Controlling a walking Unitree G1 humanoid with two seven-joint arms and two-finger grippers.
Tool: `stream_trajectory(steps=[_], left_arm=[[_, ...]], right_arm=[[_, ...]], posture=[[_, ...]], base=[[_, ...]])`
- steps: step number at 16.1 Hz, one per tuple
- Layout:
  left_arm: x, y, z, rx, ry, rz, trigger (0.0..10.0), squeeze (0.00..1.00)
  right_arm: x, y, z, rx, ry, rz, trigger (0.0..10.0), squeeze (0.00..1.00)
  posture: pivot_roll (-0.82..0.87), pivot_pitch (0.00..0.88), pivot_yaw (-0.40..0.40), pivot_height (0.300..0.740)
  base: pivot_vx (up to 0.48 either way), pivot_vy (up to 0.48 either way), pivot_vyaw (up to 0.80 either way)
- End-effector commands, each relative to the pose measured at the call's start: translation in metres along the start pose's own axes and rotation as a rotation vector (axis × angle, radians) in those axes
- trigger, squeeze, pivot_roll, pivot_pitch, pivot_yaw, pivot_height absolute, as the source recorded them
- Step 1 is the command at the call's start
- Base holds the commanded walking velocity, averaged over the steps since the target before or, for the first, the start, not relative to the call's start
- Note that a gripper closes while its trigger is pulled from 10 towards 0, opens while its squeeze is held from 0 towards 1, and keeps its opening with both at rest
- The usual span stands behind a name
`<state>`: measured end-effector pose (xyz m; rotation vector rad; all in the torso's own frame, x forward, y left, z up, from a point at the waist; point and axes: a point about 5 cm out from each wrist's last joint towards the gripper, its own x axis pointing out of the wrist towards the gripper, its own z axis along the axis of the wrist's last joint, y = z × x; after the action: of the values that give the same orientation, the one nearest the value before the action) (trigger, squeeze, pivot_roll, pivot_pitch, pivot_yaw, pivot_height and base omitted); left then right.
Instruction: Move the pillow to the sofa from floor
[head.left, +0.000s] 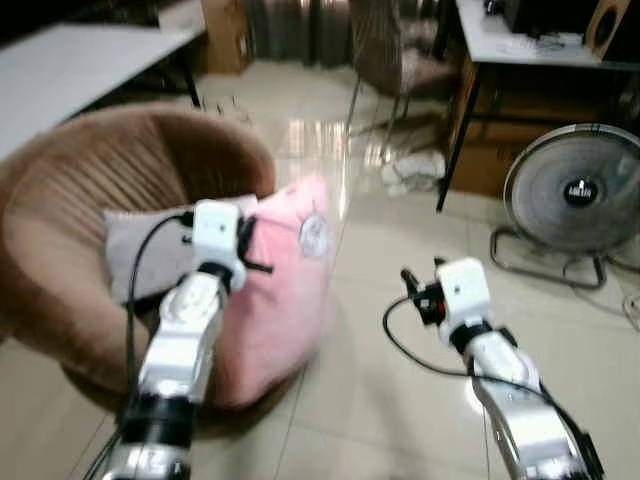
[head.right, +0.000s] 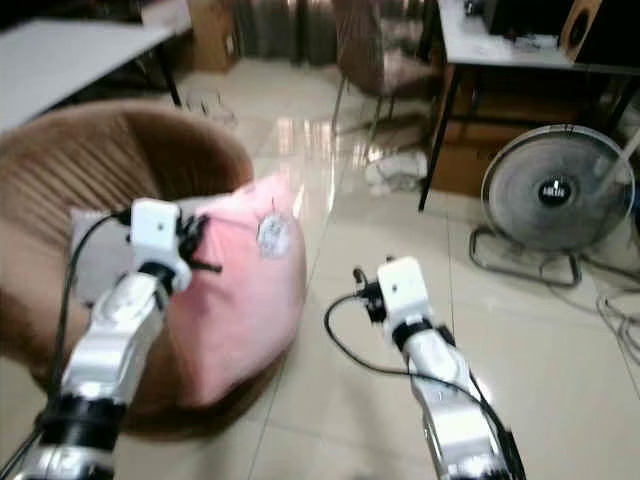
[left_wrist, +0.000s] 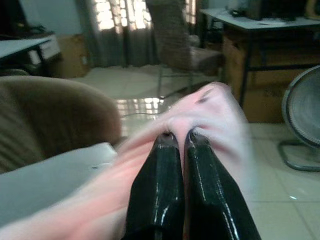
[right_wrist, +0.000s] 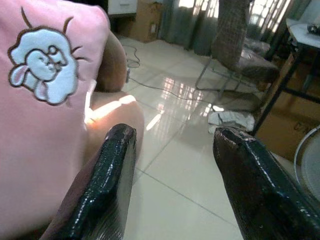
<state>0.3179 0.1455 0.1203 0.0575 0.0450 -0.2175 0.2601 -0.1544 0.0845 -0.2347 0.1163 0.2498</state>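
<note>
A pink pillow (head.left: 285, 290) with a white cartoon patch (right_wrist: 42, 70) hangs from my left gripper in front of a round brown sofa chair (head.left: 100, 180). My left gripper (left_wrist: 179, 136) is shut on the pillow's pink fabric near its top, holding it up in the air by the chair. A grey cushion (head.left: 150, 245) lies on the seat behind the pillow. To the pillow's right my right gripper (right_wrist: 172, 137) hangs open over the floor, its fingers (right_wrist: 112, 170) holding nothing.
A floor fan (head.left: 575, 195) stands at the right with cables on the tiles. A desk (head.left: 520, 45) with boxes under it is behind the fan. A wicker chair (head.left: 395, 55) and a white cloth (head.left: 415, 170) are farther back. A white table (head.left: 70, 65) is at the left.
</note>
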Motion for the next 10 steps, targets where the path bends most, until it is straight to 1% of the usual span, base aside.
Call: stream_trajectory(steps=[1, 4, 8, 9, 10], left_arm=[[0.0047, -0.0029, 0.0162, 0.013, -0.070, -0.016, 10.0, 0.00], [0.0048, -0.0072, 0.0138, 0.015, -0.065, -0.049, 10.0, 0.00], [0.0046, -0.0058, 0.0128, 0.013, -0.062, -0.043, 10.0, 0.00], [0.0047, -0.0044, 0.0131, 0.014, -0.062, -0.036, 10.0, 0.00], [0.0048, -0.0029, 0.0133, 0.014, -0.063, -0.029, 10.0, 0.00]], right_arm=[[0.0012, -0.0027, 0.0014, -0.003, -0.004, 0.001, 10.0, 0.00], [0.0023, -0.0024, 0.0011, -0.011, -0.002, 0.008, 10.0, 0.00], [0.0022, -0.0002, 0.0003, -0.019, 0.000, 0.031, 10.0, 0.00], [0.0022, 0.0013, 0.0002, -0.020, 0.001, 0.049, 10.0, 0.00], [0.0009, 0.0049, 0.0004, 0.002, -0.004, 0.096, 10.0, 0.00]], posture=[[-0.07, 0.000, 0.049, 0.740], [-0.07, 0.000, 0.049, 0.740], [-0.07, 0.000, 0.049, 0.740], [-0.07, 0.000, 0.048, 0.740], [-0.07, 0.000, 0.048, 0.740]], base=[[0.349, 0.000, 0.00], [0.334, 0.000, 0.00], [0.334, 0.000, 0.00], [0.337, 0.000, 0.00], [0.334, 0.000, 0.00]])
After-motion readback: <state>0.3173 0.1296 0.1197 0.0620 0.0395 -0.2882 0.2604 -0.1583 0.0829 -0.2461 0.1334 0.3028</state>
